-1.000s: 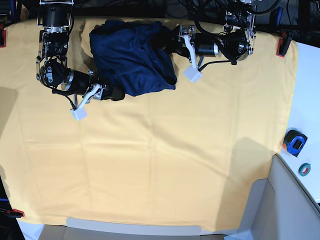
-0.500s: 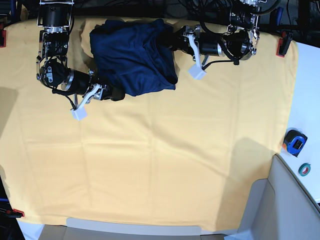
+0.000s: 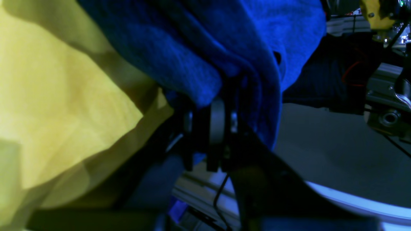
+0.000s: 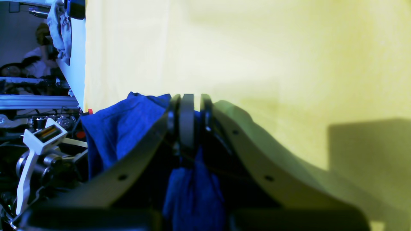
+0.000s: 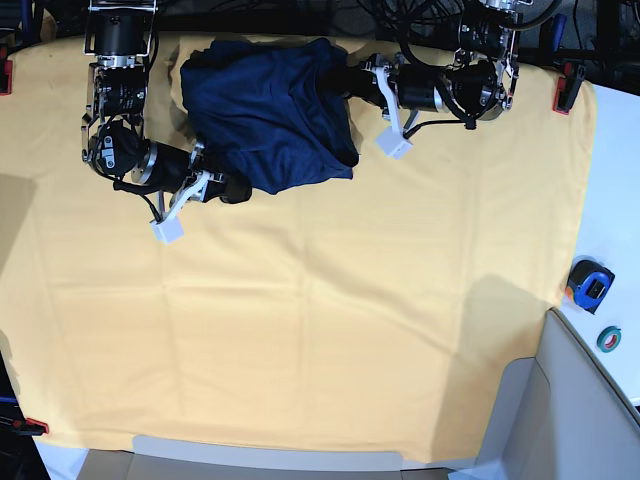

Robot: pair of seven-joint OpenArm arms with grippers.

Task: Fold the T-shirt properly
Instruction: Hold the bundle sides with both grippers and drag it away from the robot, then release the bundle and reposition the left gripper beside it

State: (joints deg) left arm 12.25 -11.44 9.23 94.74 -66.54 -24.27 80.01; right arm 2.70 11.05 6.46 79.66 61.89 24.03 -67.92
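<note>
The dark navy T-shirt [image 5: 265, 110] lies bunched at the back of the yellow cloth [image 5: 330, 320]. My left gripper [image 5: 338, 80], on the base view's right, is at the shirt's right edge and shut on a fold of blue fabric [image 3: 205, 61], which drapes over its fingers [image 3: 217, 122]. At the shirt's lower left edge, my right gripper [image 5: 240, 188] is shut on the T-shirt too; its closed fingers [image 4: 187, 118] pinch the navy fabric [image 4: 192, 195] hanging below them.
The yellow cloth covers most of the table. A blue tape measure [image 5: 589, 283] and a small teal tape roll [image 5: 609, 339] lie on the white surface at the right. Red clamps [image 5: 563, 90] hold the cloth's corners. Cables and arm bases line the back edge.
Both grippers have shut on the shirt's edges. The left one slid a little further in at the shirt's right edge; the right arm shifted slightly right and down.
</note>
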